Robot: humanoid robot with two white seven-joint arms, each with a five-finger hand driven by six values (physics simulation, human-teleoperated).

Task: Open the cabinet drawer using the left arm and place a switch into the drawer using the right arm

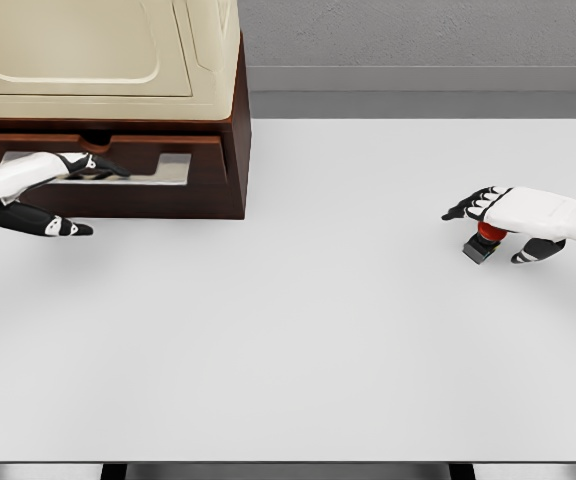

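Currently, head view only. Cabinet [108,110] at far left corner of white table [318,330]; dark wooden base, cream upper body. Drawer [118,160] at base pulled out slightly toward near edge, pale handle strip visible on its front panel. Left hand [53,190] at drawer front: upper fingers [103,167] at pale handle on face of panel, thumb [63,228] lower and clear of it. Grip apparently on pale handle, suited to a pull toward near edge; judged as opening step in progress, gap likely too narrow yet for insertion.

Switch [482,242] near right edge of table, well apart from cabinet: red cap over dark square base. Right hand [513,218] directly above it, fingers [465,208] extended toward table centre, thumb [533,252] curled below on near side. Pose consistent with a top grasp around red cap. Firm closure not confirmable; contact between palm and cap obscured.

Hidden or cut off: cabinet top and left side outside frame; yellow part at upper left edge unidentifiable; drawer depth and contents not visible; drawer handle partly masked by left hand; both forearms cropped at frame edges; switch underside and resting or lifted state unclear.
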